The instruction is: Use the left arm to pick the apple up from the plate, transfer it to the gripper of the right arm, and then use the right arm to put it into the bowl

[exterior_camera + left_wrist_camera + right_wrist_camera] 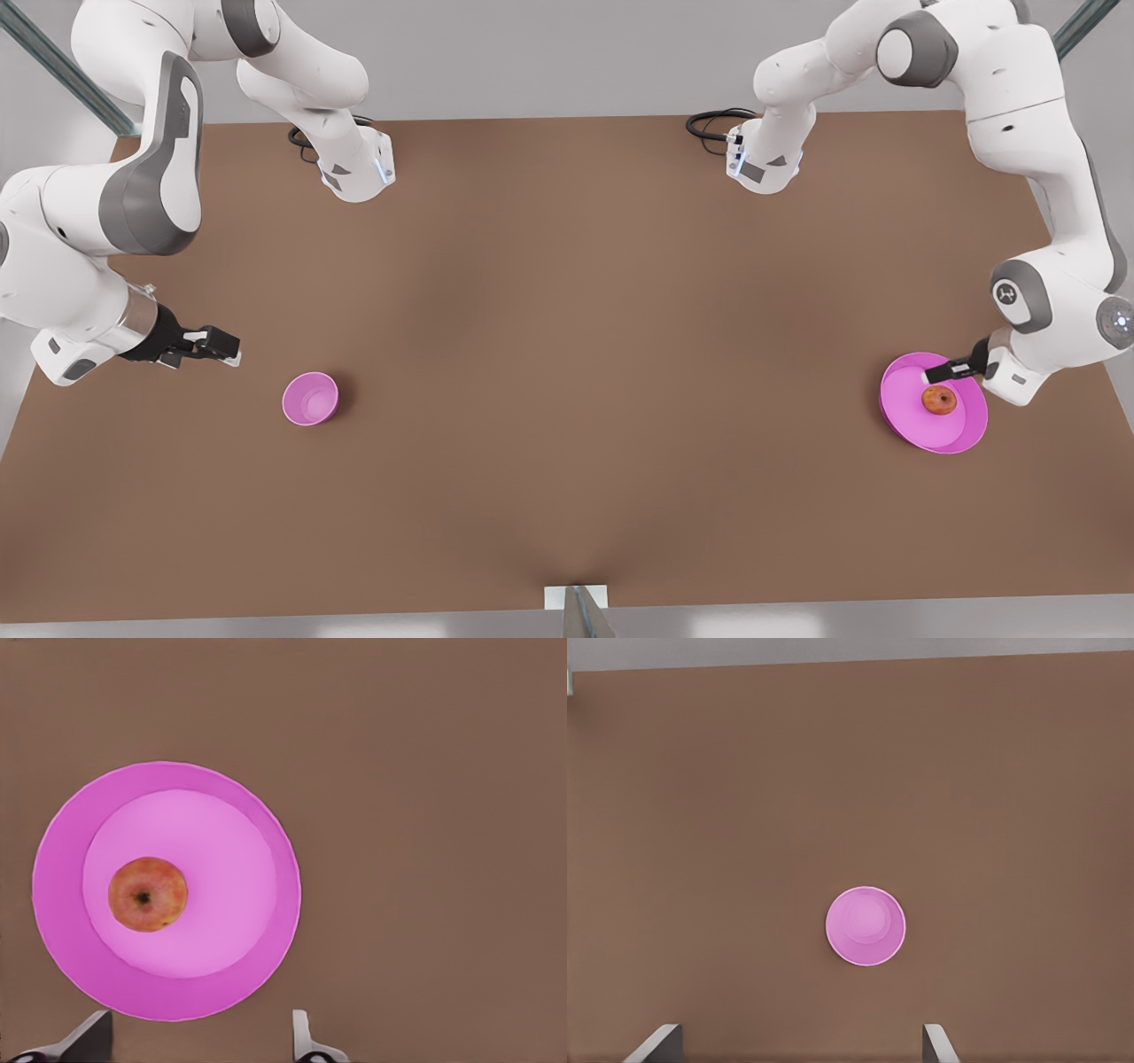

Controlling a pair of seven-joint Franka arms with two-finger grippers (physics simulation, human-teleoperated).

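Your left hand (941,367) hangs over the pink plate (902,412), fingers spread wide and empty.
The apple (939,400) sits on the plate's flat centre, just beside your fingertips in the front view and off to one side of them in the left wrist view (148,894). Expect it to be firm, round and smooth, likely to roll or slip if pinched off-centre, so close across its widest girth, stem axis upright. Your forearm reaches in low from the front view's right. Your right hand (215,346) waits, fingers wide apart, near the pink bowl (310,398) on the table (567,354).
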